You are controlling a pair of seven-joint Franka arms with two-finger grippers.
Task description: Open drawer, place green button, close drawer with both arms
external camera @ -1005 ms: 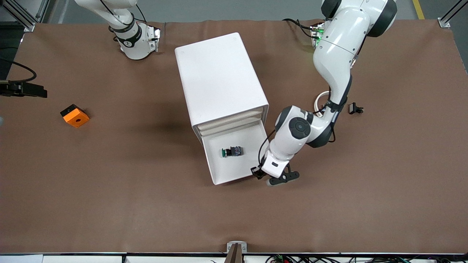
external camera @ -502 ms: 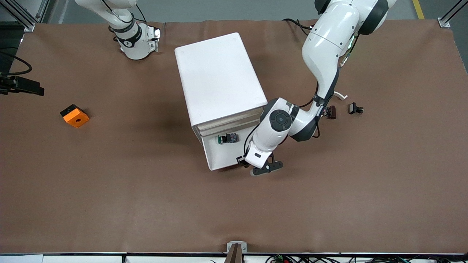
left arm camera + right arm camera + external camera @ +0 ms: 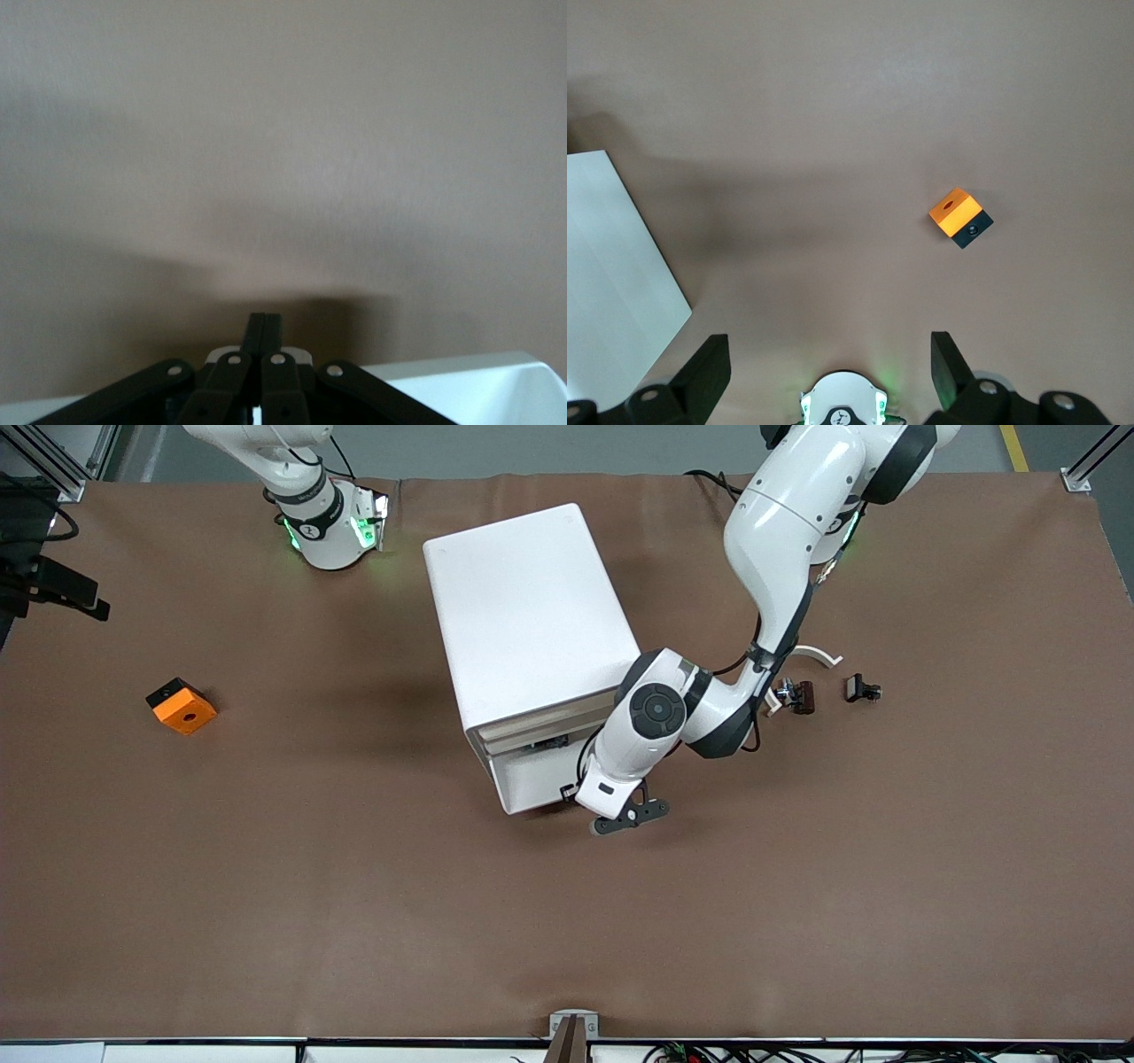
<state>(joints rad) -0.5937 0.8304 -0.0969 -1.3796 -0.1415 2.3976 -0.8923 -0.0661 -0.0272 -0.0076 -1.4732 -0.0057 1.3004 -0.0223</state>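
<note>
Brown covering spreads over the whole surface (image 3: 354,921), and the white cabinet (image 3: 527,611) stands on it at mid-table, its front turned toward the front camera. Its lowest drawer (image 3: 532,784) sticks out only a short way from under the two drawers above it. From its base at the far edge, the left arm (image 3: 780,531) reaches down beside the cabinet on the left arm's end of the table, and the left gripper (image 3: 592,821) sits low at the drawer's front corner; the left wrist view shows its jaws pressed together on nothing, with the drawer's white rim just beside them. The right arm (image 3: 306,505) waits by its base with green lights on it, and the right gripper (image 3: 828,372) hangs high over the surface with its jaws spread wide. An orange block (image 3: 181,706) lies well apart toward the right arm's end. A white arc (image 3: 819,657) and small black parts (image 3: 862,688) lie near the left arm. Just a sliver of the button (image 3: 547,744) shows inside the drawer, at the cabinet's front edge.
</note>
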